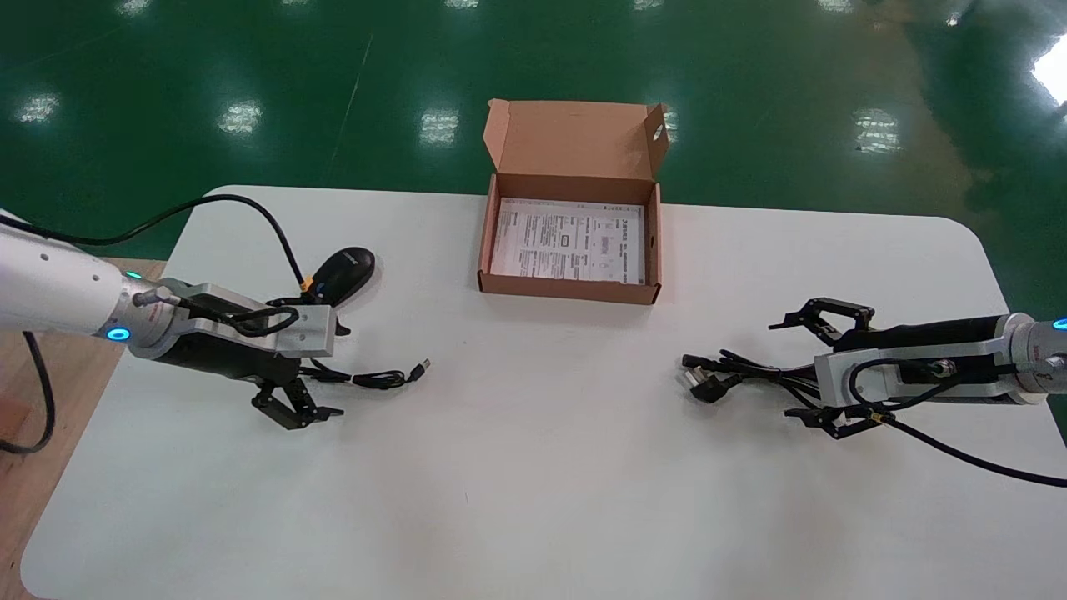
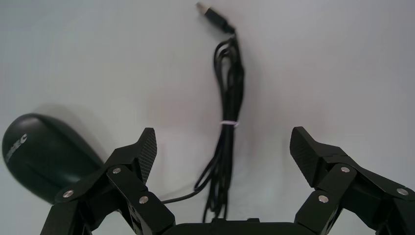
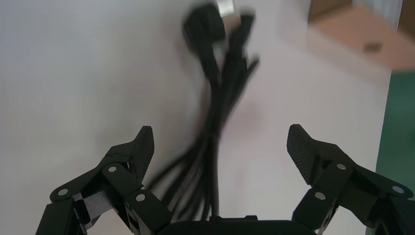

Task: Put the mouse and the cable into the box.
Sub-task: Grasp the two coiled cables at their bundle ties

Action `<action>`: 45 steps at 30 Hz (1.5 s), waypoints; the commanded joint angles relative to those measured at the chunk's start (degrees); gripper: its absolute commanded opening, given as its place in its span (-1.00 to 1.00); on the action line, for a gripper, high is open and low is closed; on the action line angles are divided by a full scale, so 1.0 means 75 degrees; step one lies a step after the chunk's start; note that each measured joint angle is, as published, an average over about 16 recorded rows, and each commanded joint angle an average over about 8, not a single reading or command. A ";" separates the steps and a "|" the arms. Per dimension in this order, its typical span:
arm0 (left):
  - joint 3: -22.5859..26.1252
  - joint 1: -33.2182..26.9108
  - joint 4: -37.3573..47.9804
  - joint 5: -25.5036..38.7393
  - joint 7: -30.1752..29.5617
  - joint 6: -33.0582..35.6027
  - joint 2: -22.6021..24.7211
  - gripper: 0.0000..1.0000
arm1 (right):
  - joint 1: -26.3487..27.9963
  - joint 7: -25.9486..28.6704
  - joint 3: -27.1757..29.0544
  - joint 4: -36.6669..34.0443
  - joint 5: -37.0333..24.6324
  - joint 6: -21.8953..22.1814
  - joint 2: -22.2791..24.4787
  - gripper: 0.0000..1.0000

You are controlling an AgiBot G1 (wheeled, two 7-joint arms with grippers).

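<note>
Straddling the cord (image 2: 230, 98) with the left gripper (image 1: 333, 371), jaws spread wide, beside the mouse (image 1: 346, 268) at nine o'clock on the table (image 1: 533, 467). Straddling the cable (image 1: 717, 385) at three o'clock with the right gripper (image 1: 783, 369), equally wide. Eyeing the box (image 1: 567, 288), lid up, at twelve.

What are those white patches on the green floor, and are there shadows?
Head view: the patches are overhead lights mirrored in the glossy floor; the box casts a shadow on the table. Left wrist view: the mouse has a faint shadow beside it.
</note>
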 commanded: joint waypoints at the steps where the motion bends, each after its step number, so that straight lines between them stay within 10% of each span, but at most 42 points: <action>1: -0.0014 -0.0034 0.0256 -0.0002 0.0180 -0.0187 0.0093 1.00 | 0.0042 -0.0072 -0.0013 -0.0201 -0.0050 0.0329 -0.0078 1.00; 6: -0.0003 -0.0069 0.0585 0.0019 0.0506 -0.0332 0.0216 0.73 | 0.0060 -0.0108 -0.0022 -0.0463 -0.0076 0.0590 -0.0258 0.87; 12: 0.0026 -0.0121 0.0823 0.0063 0.0690 -0.0404 0.0304 -0.77 | 0.0078 -0.0082 -0.0029 -0.0702 -0.0093 0.0673 -0.0387 -0.59; 14: 0.0030 -0.0134 0.0865 0.0070 0.0712 -0.0419 0.0320 -1.00 | 0.0083 -0.0074 -0.0028 -0.0747 -0.0095 0.0687 -0.0407 -0.96; 45: 0.0013 -0.0097 0.0701 0.0039 0.0651 -0.0357 0.0263 -1.00 | 0.0055 -0.0096 -0.0022 -0.0585 -0.0074 0.0616 -0.0334 -1.00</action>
